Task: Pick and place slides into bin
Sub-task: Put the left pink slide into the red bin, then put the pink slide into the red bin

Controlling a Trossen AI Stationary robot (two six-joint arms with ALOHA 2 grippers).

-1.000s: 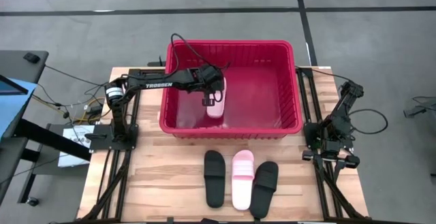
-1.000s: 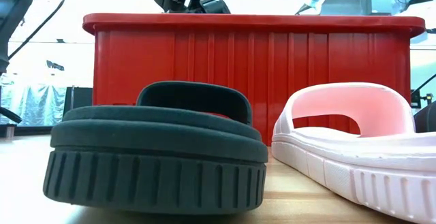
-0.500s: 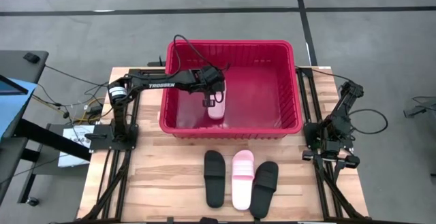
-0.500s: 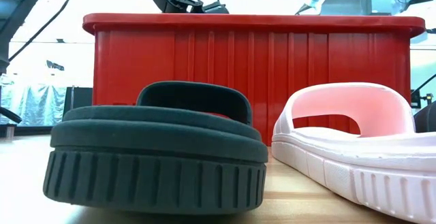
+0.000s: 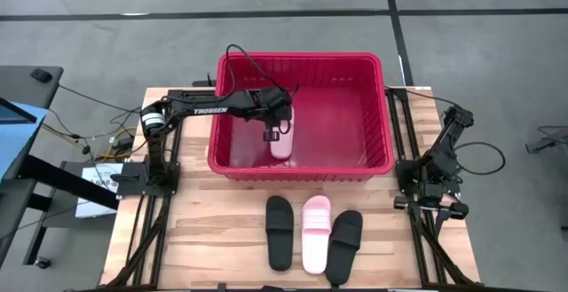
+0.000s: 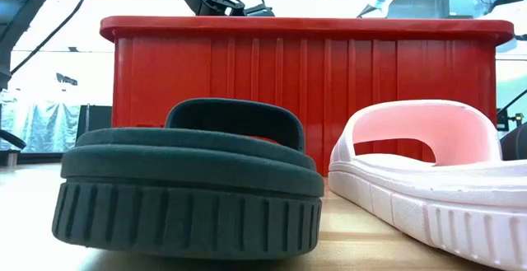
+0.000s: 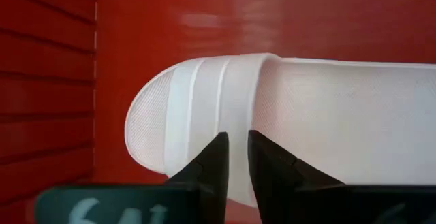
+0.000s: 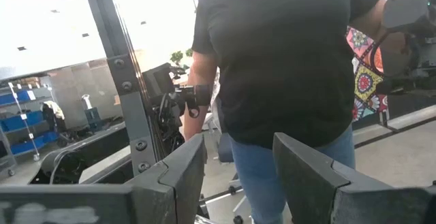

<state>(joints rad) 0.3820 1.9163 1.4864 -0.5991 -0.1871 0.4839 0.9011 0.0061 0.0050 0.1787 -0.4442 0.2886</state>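
Observation:
A pale pink slide (image 5: 281, 141) lies level inside the red bin (image 5: 373, 163), left of its middle. My left gripper (image 5: 272, 132) reaches into the bin from the left and has begun to open and let go of this slide. In the left wrist view the slide (image 7: 327, 122) fills the picture above the bin floor. Two black slides (image 5: 280, 232) (image 5: 344, 243) and a second pink slide (image 5: 317, 232) lie soles down on the table in front of the bin. My right gripper (image 8: 238, 163) is open and empty at the table's right edge. My left gripper's fingers are parting at the pink slide's ribbed strap (image 7: 235, 108), near the slide's long side edge, with only a narrow gap between the two fingers (image 7: 216, 157). The fingers point down from above. The slide stays level, low in the bin; whether it rests on the floor I cannot tell.
The bin's walls stand high around the gripper, and its right half (image 5: 346, 128) holds nothing. The right arm (image 5: 437, 172) is folded beside the bin's right end. A person in a black shirt (image 8: 286, 60) stands beyond the table.

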